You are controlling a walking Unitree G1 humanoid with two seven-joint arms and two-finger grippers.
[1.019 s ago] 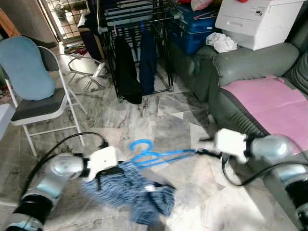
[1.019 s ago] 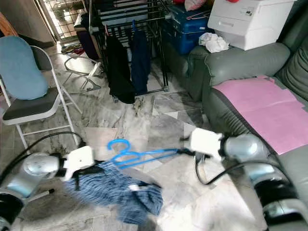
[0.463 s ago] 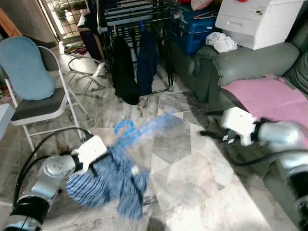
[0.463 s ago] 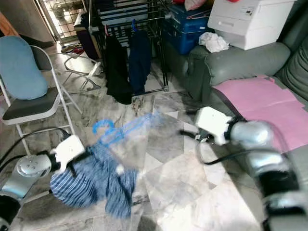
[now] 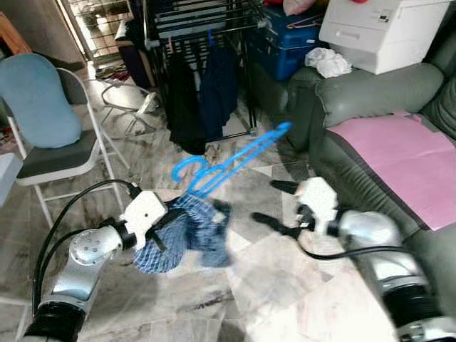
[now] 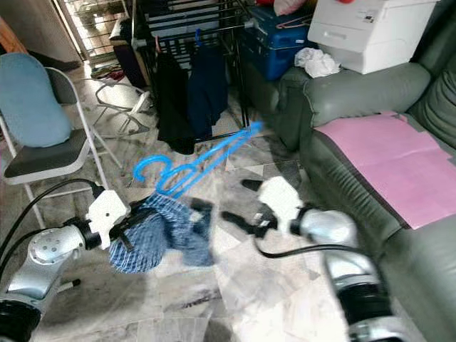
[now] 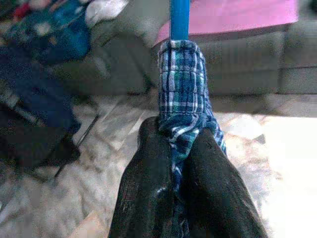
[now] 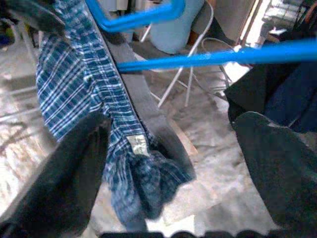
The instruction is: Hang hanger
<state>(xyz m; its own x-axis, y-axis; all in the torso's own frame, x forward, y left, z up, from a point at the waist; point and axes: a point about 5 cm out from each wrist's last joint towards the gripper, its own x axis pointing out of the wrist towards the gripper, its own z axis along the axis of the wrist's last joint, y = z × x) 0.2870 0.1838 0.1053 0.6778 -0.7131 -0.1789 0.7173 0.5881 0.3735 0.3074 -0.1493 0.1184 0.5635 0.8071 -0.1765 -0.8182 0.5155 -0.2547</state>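
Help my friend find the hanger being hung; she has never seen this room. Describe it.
Start at the black drying rack with dark clothes. In front of it, above the marble floor, the left gripper holds a blue plaid garment on the bright blue plastic hanger.

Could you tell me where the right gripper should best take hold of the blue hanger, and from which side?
Probably the bare far arm of the blue hanger, which slants up free of the plaid garment that the left gripper pinches. The open right gripper sits just below it, so come from underneath, fingers straddling the thin bar.
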